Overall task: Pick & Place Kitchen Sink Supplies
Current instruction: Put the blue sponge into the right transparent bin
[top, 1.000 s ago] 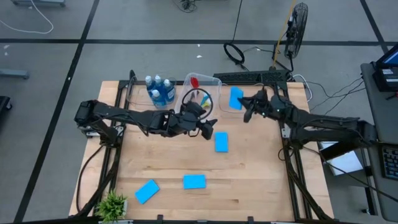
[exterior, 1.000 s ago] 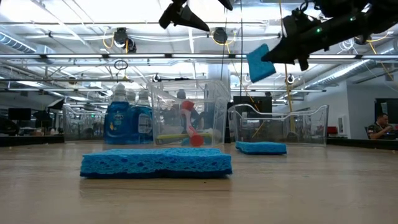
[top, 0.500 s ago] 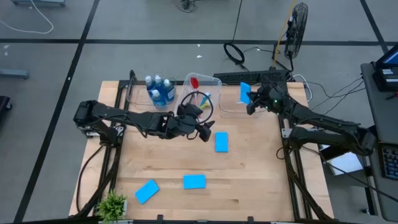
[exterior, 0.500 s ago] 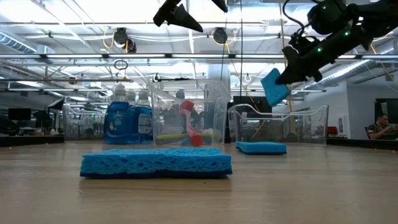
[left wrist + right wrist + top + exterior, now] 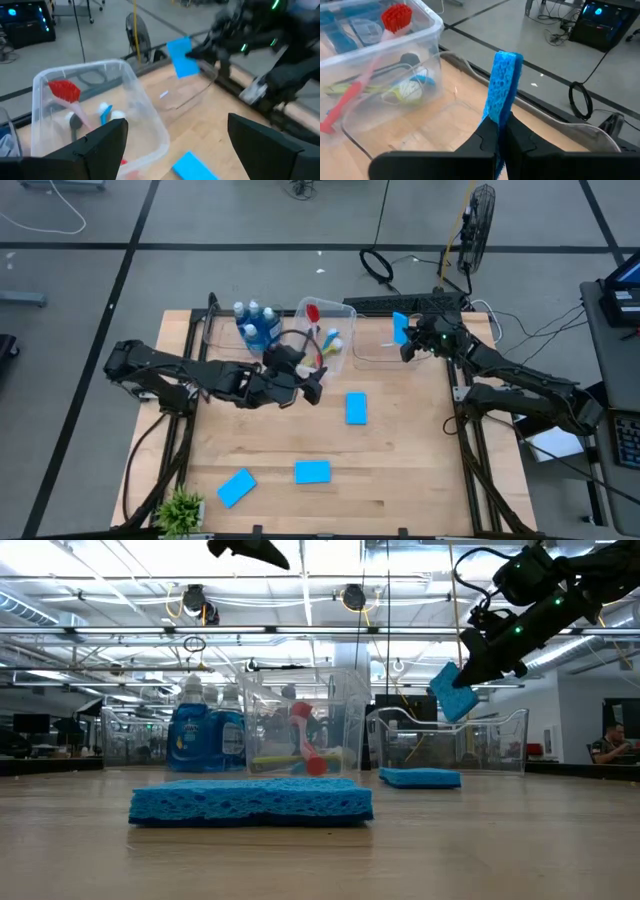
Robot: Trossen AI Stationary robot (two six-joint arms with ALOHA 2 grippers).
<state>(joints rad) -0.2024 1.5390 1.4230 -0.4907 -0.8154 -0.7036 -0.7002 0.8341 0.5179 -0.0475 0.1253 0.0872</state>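
Observation:
My right gripper (image 5: 408, 343) is shut on a flat bright-blue sponge (image 5: 400, 328) in the air over the empty clear bin (image 5: 380, 350) at the far right; the low view shows the sponge (image 5: 455, 692) above the bin's rim. My left gripper (image 5: 306, 383) is open and empty, its fingers wide apart in the left wrist view (image 5: 175, 145), just near of the middle bin (image 5: 328, 330). That bin holds the red, yellow-green and blue brushes (image 5: 395, 80). Soap bottles (image 5: 256, 326) stand in the far-left bin. My right gripper pinches the sponge between its two fingers, one on each broad face, at one end (image 5: 499, 117). The fingers (image 5: 478, 658) slant down from the table's right side. The sponge is edge-on to the wrist camera, tilted, and lifted clear above the bin.
Three more blue sponges lie flat on the table: one mid-table (image 5: 356, 408), one near the front (image 5: 312, 472), one at the front left (image 5: 236, 488). A small green plant (image 5: 180, 508) stands at the near left corner. A person (image 5: 605, 745) sits far behind the table.
My right gripper has carried the sponge toward the far right and down, to just above the right bin, and the sponge has turned edge-on. My left gripper has drawn back from the brush bin toward the table's left edge and risen.

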